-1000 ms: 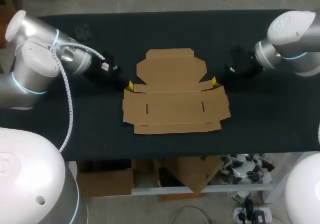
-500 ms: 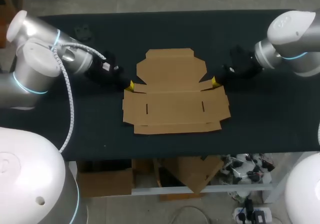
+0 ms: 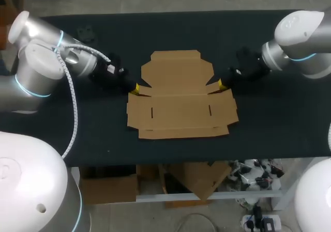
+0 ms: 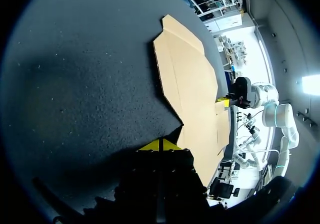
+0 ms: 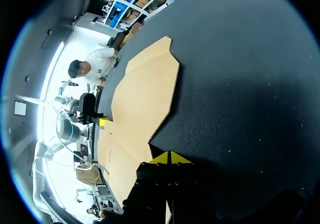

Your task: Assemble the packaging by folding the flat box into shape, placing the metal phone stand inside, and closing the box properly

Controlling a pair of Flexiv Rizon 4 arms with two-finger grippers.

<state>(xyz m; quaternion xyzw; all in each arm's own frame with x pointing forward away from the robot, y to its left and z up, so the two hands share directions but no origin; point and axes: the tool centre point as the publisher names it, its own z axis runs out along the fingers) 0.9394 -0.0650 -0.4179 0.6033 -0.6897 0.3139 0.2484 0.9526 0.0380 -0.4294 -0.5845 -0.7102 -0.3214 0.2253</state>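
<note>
Flat box (image 3: 181, 95) lies unfolded mid-table (image 3: 269, 128); only head view shows it whole, wrist views cut it off. L gripper (image 3: 134, 89) sits at its left notch, R gripper (image 3: 221, 83) at right notch. Wrist views show both pressed together, nothing pinched. Can't tell if tips touch cardboard.

setting: robotics lab | evidence: left arm (image 3: 44, 61), right arm (image 3: 297, 35), black table (image 3: 274, 134)

head: even, soft | wrists: dark shadow on table (image 4: 75, 84) | background glare
</note>
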